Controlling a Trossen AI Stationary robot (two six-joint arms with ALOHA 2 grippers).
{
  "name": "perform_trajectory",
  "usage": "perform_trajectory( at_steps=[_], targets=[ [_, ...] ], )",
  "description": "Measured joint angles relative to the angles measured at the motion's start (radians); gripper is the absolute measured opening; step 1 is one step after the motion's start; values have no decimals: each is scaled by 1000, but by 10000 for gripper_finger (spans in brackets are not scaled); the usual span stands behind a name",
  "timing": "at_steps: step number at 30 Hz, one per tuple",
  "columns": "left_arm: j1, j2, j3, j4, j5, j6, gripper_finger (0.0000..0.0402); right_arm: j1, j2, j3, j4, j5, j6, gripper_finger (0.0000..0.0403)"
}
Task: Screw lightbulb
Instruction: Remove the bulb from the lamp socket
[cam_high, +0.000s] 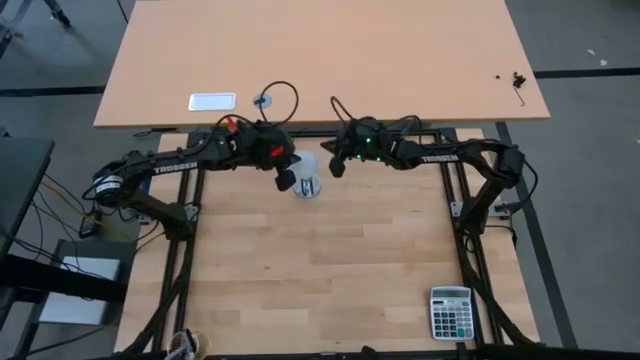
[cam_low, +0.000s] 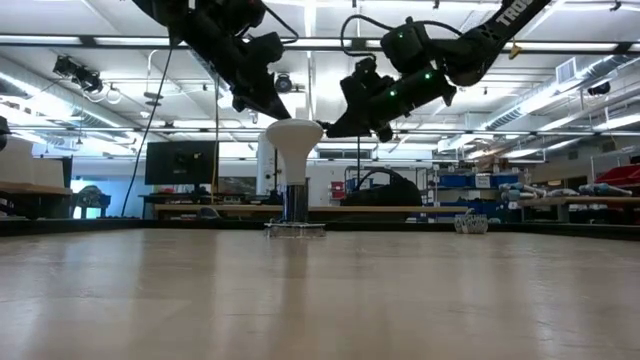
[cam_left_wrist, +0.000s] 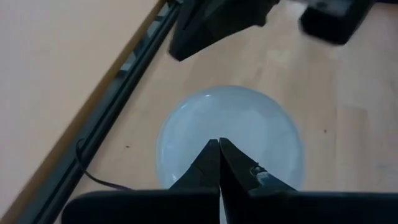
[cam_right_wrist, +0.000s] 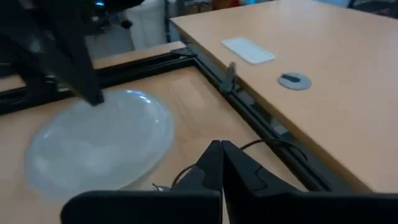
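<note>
lightbulb (cam_high: 307, 176) upright at table's (cam_high: 330, 270) far edge, calculator (cam_high: 451, 312) near right corner

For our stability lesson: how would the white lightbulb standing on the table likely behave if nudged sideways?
The lightbulb looks top-heavy: a wide rounded head over a narrow neck, so it would probably tip rather than slide. Once down, its round head would likely let it roll in a curve. Its smooth dome probably offers little grip and may be fragile.

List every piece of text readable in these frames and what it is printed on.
"TROSSEN": on the left arm, high view.
"TROSSEN": on the right arm, high view.
"TR": partial lettering on an arm at the low view's top edge.
Calculator: keys and display too small to read.
</note>
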Motion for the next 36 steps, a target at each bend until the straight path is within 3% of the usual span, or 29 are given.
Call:
perform_trajectory(
  at_steps=[5,8,17,30,36],
  targets=[
    [-1,0,0,-1,-7,4,0,19,-32,1,1,-246,1,9],
    [0,0,-1,-1,-11,5,0,62,-31,1,-25,-319,-2,9],
    [2,0,-2,0,-14,6,0,132,-28,1,-62,-201,-34,9],
    [2,0,-2,-10,-28,0,0,66,7,-1,-64,-138,-2,9],
    [-1,1,-2,-5,-10,-4,0,-2,3,0,-43,-46,16,9]
  ],
)
